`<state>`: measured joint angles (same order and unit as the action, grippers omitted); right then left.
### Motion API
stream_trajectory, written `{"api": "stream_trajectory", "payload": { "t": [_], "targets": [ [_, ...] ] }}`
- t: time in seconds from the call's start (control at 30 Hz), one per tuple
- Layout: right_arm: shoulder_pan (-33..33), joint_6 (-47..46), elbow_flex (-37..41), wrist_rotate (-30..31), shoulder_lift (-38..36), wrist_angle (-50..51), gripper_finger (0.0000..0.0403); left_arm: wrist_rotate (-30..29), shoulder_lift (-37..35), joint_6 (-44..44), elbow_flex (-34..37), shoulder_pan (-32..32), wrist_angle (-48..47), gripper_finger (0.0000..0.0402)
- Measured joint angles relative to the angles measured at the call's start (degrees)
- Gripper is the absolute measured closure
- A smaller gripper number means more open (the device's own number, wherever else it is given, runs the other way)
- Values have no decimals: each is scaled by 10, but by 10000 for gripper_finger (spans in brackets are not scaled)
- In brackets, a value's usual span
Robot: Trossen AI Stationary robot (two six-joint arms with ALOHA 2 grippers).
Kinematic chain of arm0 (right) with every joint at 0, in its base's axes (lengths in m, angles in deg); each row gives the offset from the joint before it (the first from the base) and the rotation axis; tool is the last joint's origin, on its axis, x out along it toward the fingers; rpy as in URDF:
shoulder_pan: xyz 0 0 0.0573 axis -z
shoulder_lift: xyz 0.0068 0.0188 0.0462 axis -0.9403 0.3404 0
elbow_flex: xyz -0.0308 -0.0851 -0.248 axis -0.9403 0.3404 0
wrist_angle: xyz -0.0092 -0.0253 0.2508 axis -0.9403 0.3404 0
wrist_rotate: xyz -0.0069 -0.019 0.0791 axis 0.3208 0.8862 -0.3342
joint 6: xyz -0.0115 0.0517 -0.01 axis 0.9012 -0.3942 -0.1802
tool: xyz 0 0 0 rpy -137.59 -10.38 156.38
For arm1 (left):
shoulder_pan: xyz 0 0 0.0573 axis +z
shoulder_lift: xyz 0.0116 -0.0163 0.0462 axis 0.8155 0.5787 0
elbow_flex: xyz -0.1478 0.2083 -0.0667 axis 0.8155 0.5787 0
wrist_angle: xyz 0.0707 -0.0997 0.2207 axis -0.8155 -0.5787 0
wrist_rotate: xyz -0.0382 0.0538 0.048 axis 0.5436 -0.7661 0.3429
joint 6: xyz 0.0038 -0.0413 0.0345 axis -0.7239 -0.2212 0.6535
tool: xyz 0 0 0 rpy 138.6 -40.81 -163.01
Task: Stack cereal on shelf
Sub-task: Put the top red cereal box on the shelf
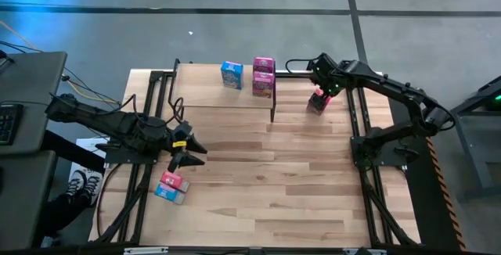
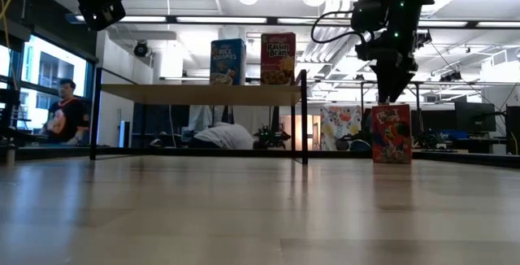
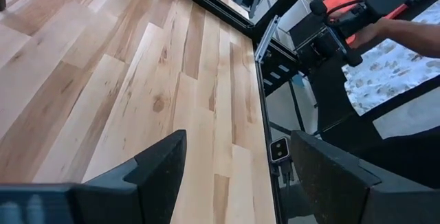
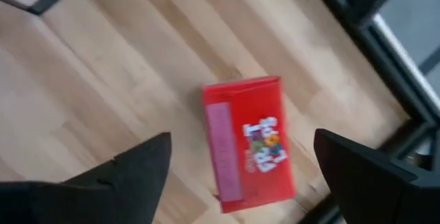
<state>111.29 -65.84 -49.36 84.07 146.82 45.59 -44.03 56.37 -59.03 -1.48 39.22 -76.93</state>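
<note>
Right of the shelf (image 1: 223,98), right tool (image 1: 319,92) hangs wide open directly over a red cereal box (image 4: 249,141) standing upright on the desk (image 1: 258,192). Blue box (image 1: 231,74) and pink stack (image 1: 264,77) already on shelf. Left tool (image 1: 186,152) open, above two boxes (image 1: 171,187) near-left. Best to descend straight, straddle box sides evenly, close gently so it doesn't tip

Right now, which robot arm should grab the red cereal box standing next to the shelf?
The right one, probably. The right gripper hangs open directly above the red cereal box, which stands upright on the table just beside the shelf. The left gripper is open too, but far across the table.
</note>
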Motion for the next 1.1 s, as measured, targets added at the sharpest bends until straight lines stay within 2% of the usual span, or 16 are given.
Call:
{"api": "stream_trajectory", "payload": {
  "t": [0.27, 0.5, 0.7, 1.1],
  "targets": [
    [30, 8, 37, -24, 0, -22, 64, -1, 0, -1, 0, 0, -3, 149],
    [32, 14, 38, -41, 2, -40, 64, -9, 0, 0, 0, 0, -3, 149],
    [32, 13, 38, -22, 33, -42, 64, -13, 0, 0, 0, 0, -3, 149],
    [32, 19, 38, -36, 87, -51, 74, -13, 0, 1, 0, 0, -6, 149]
  ]
}}
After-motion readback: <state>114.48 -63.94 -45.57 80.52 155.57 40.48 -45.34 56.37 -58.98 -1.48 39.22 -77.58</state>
